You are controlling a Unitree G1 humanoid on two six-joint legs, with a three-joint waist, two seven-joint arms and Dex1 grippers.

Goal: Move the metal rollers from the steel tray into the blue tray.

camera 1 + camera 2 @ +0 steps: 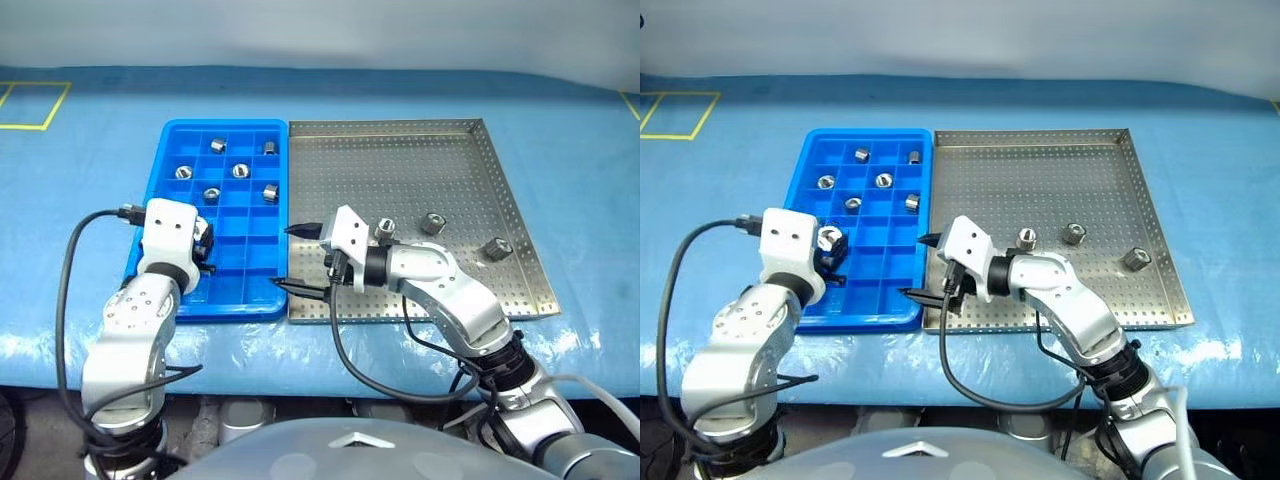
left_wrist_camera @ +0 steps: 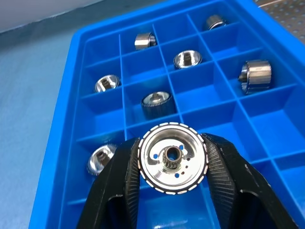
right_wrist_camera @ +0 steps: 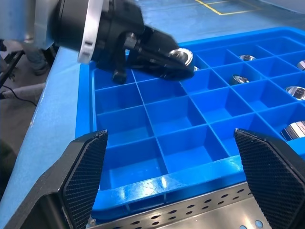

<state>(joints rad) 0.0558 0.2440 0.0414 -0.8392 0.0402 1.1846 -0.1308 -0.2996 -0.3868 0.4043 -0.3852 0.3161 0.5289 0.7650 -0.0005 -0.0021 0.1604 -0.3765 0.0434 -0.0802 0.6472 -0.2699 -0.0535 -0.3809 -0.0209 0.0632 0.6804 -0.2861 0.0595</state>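
Left end effector (image 2: 172,191) clenched on a shiny silver metal roller (image 2: 172,164) just over the bright blue gridded plastic tray (image 1: 160,165), hole axis facing up; right end effector (image 1: 303,259) released, over that tray's edge.

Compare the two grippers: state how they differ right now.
The left gripper is shut on a metal roller; the right gripper is open and holds nothing. The left gripper is over the blue tray; the right gripper sits at the seam with the steel tray. Both have black fingers.
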